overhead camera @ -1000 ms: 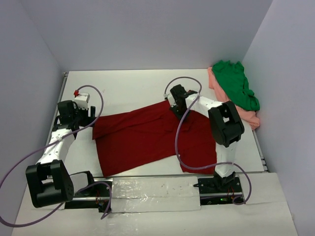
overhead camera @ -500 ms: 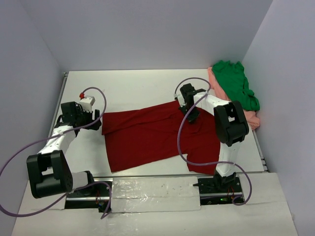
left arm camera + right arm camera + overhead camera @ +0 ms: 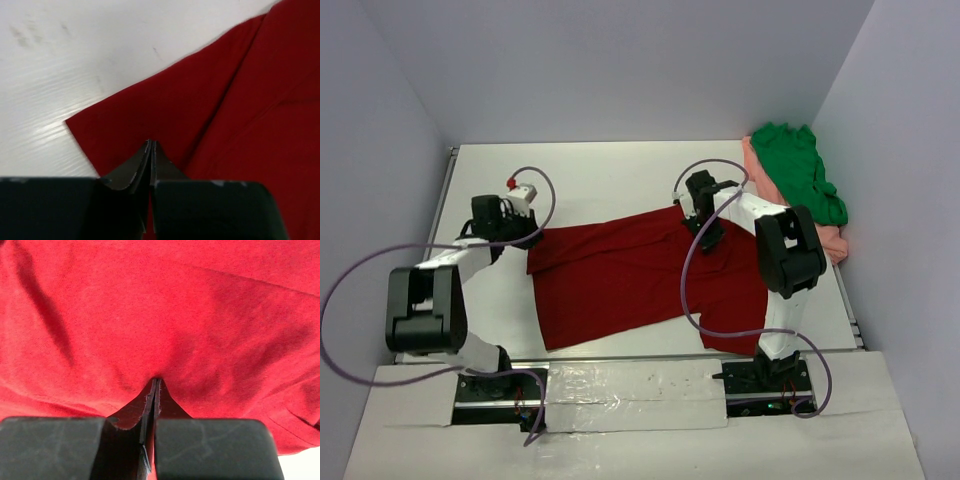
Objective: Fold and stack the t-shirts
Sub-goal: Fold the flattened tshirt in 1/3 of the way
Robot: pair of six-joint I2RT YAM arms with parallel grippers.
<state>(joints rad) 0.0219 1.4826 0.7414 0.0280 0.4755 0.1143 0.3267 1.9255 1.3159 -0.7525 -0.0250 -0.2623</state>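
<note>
The dark red t-shirt lies spread flat across the middle of the table. My left gripper sits at its left corner. In the left wrist view its jaws are pressed together on the red cloth just inside the hem corner. My right gripper is at the shirt's far edge, right of centre. In the right wrist view it is shut, with the red fabric puckering into its tips. The bright green t-shirt lies crumpled on the salmon pink one at the far right.
Grey walls close in the white table on the left, back and right. Purple cables loop off both arms. A pale taped strip runs between the arm bases at the near edge.
The left gripper has moved right to the shirt's left corner and closed on it. The right gripper first dragged the shirt to the right, then stayed still.
</note>
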